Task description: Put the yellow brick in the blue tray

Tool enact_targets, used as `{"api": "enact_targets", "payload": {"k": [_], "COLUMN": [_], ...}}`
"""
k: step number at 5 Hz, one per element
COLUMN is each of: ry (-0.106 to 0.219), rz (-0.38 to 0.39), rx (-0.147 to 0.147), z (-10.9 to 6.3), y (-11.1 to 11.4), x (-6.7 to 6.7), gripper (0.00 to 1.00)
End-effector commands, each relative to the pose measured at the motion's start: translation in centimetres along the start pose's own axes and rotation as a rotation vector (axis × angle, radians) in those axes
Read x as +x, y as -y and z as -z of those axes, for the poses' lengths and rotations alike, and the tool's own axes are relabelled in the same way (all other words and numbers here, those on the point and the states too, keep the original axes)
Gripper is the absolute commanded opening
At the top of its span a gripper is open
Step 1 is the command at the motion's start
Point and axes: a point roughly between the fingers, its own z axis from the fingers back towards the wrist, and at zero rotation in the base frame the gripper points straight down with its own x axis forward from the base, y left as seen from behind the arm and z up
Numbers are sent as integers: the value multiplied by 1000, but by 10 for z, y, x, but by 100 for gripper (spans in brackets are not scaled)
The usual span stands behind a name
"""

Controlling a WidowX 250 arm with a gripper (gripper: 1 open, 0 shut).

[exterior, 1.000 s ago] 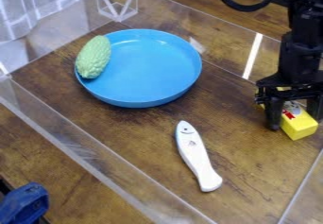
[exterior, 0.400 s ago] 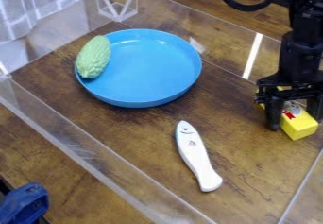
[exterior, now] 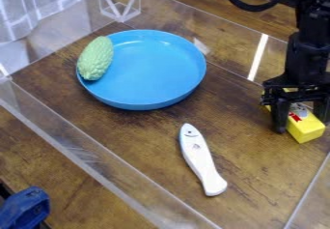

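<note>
The yellow brick (exterior: 307, 128) lies on the wooden table at the far right, its red label partly hidden by the gripper. My gripper (exterior: 296, 115) points straight down right over the brick, its dark fingers (exterior: 279, 119) apart, one on each side of the brick. The jaws look open and the brick rests on the table. The blue tray (exterior: 175, 88) is a large round dish at the upper left of centre, well away from the gripper.
A green bumpy oval object (exterior: 95, 57) leans on the tray's left rim. A long white fish-like toy (exterior: 199, 158) lies in front of the tray. Clear plastic walls (exterior: 77, 141) surround the table.
</note>
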Motion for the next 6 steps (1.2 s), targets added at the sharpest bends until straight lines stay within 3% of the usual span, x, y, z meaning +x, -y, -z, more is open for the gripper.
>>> {"api": "enact_targets", "payload": {"k": [1, 6], "ry": [16, 9], "rz": [45, 69], "rx": [-13, 3], "z": [5, -1], "y": [1, 6], "x": [13, 16], "gripper": [0, 0]}}
